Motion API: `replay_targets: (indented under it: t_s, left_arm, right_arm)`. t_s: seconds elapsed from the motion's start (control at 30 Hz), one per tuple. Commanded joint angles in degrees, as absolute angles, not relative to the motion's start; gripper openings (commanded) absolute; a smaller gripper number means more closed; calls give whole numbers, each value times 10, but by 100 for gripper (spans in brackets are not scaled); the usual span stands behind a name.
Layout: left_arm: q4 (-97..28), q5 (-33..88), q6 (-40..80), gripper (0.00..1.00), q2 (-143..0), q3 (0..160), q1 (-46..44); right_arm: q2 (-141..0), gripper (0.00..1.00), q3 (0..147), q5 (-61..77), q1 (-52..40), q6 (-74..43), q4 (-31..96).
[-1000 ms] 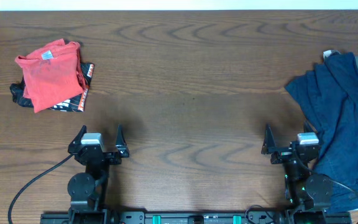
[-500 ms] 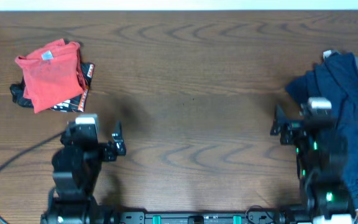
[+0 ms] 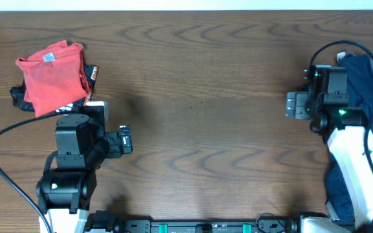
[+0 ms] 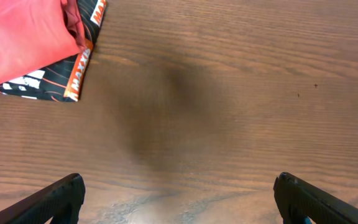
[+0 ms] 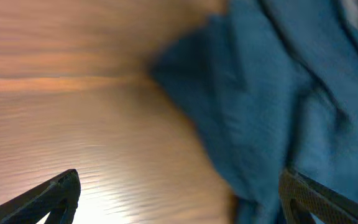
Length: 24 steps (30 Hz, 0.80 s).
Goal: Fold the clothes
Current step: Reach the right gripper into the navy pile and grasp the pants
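Brown wooden counter (image 3: 199, 77) — the right arm just swung forward, left pincer (image 4: 179, 202) and right pincer (image 5: 179, 199) wide open, empty; the right nears the crumpled navy fabric trousers (image 5: 278, 93) — a first grasp looks next.

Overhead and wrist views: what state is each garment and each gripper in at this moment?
red tee: roughly folded, lying on top of the black printed piece.
black printed piece: lying flat under the red tee, edges showing.
navy garment: unfolded, rumpled heap at the table's right side.
left gripper: open, empty, over bare wood.
right gripper: open, empty, at the navy garment's edge.
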<state>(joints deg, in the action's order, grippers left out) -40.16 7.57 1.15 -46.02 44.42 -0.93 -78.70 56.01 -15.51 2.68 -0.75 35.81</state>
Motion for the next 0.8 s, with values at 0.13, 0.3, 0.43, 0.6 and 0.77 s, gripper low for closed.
replay_targets:
  t_s: [0.13, 0.3, 0.43, 0.6, 0.77]
  left_arm:
    - [-403, 84, 18, 98, -460, 458, -11]
    - [-402, 84, 18, 98, -460, 458, -11]
    - [-403, 84, 18, 98, -460, 458, -11]
    - [-403, 84, 18, 98, -460, 458, -11]
    - [-403, 84, 18, 98, -460, 458, -11]
  right_arm:
    - [-864, 90, 571, -187, 133, -53, 356]
    - [-916, 74, 571, -149, 167, -53, 355]
    - [-955, 69, 571, -170, 178, -53, 347]
    - [-980, 62, 571, -180, 185, -64, 336]
    - [-983, 52, 571, -180, 192, -64, 319]
